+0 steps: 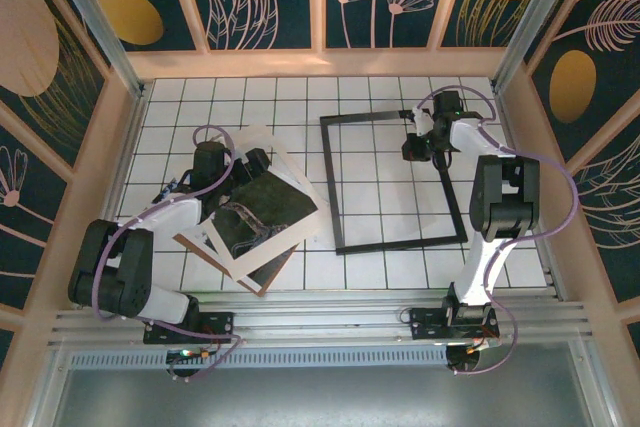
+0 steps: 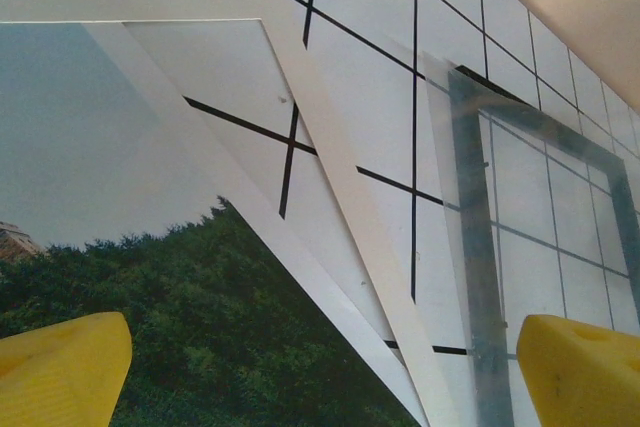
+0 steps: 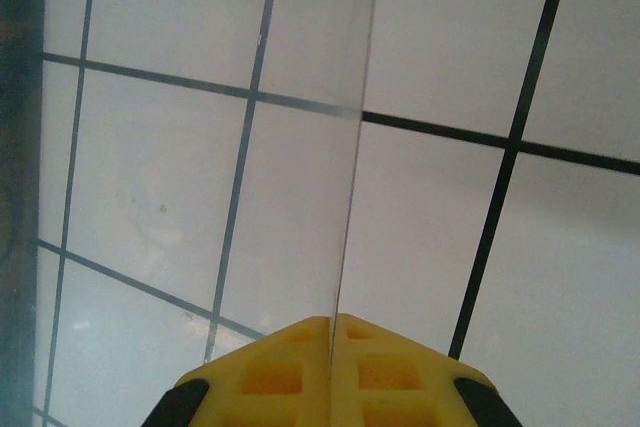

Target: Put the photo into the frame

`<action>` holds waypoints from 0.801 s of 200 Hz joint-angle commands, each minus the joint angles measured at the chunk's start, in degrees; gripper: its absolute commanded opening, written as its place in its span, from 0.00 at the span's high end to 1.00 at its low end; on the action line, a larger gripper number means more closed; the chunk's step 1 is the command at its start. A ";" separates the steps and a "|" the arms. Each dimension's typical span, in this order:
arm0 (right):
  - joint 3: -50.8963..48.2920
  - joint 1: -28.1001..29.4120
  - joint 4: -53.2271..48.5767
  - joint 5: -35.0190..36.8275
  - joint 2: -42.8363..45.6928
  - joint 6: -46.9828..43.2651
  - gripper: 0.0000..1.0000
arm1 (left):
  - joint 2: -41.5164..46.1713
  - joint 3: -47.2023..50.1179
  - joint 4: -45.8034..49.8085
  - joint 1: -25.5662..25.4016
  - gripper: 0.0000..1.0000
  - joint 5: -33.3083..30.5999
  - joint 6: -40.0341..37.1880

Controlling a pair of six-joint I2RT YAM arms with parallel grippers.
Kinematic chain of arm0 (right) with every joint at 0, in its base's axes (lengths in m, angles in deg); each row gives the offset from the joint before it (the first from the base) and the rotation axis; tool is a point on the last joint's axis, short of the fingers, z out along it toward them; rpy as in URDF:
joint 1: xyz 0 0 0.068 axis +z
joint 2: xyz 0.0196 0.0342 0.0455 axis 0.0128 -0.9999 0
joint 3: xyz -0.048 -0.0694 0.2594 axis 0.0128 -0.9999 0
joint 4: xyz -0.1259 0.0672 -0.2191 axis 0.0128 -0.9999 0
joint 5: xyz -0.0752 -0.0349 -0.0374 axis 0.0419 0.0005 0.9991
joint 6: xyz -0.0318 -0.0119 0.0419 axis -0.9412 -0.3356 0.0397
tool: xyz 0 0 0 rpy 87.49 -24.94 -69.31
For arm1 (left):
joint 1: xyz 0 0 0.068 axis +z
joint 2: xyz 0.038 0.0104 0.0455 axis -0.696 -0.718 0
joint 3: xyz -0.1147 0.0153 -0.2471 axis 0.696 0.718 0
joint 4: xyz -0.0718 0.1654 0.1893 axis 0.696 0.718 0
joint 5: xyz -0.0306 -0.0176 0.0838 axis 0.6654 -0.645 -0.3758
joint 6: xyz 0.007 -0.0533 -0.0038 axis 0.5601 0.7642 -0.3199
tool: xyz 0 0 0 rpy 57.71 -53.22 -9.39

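The photo (image 1: 262, 209), dark hills with a white margin, lies tilted at the left under a cream-white mat border (image 1: 292, 179). My left gripper (image 1: 232, 169) hovers over the photo's far end. In the left wrist view its yellow fingertips (image 2: 70, 367) stand wide apart above the photo (image 2: 150, 307), open and holding nothing. The black frame (image 1: 334, 187) lies flat in the middle of the table. My right gripper (image 1: 424, 143) is over the frame's far right part. Its yellow fingers (image 3: 280, 377) are shut on the edge of a thin clear pane (image 3: 305, 57).
A brown backing board (image 1: 256, 283) pokes out under the mat at the near left. The white gridded table (image 1: 380, 272) is boxed in by wooden walls (image 1: 320, 62). The frame's moulding (image 2: 470, 237) lies to the right of the mat (image 2: 340, 187) in the left wrist view.
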 commanded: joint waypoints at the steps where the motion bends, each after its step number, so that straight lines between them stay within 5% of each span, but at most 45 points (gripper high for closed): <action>1: 0.90 -0.50 -3.71 -0.30 0.55 0.63 1.00 | -0.85 -1.42 -0.32 -0.23 0.01 -0.71 -1.25; 160: 0.26 -0.75 -4.46 1.26 0.52 0.58 1.00 | -2.15 -1.71 -0.52 -0.60 0.01 -0.62 -1.22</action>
